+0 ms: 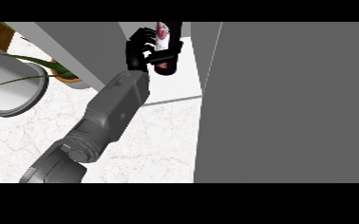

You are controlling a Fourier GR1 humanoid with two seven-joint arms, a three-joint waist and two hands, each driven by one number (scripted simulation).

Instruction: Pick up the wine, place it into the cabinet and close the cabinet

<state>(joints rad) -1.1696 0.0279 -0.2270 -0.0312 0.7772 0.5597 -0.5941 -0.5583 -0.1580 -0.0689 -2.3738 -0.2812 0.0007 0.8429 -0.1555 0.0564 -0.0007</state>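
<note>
Holding the wine bottle (167,52) in the left hand (138,52), fingers (147,42) curled round its body, up inside the open cabinet (175,83) above the desk (161,142). Likely glass: rigid, slippery, breakable, fairly heavy. Best gripped mid-body, kept upright. Cabinet door (280,104) open.

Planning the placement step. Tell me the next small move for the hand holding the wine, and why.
Probably lower the wine bottle onto the white cabinet floor and then release. The left hand has its fingers curled round the bottle, already inside the opening beside the open cabinet door, which remains to be closed.
</note>
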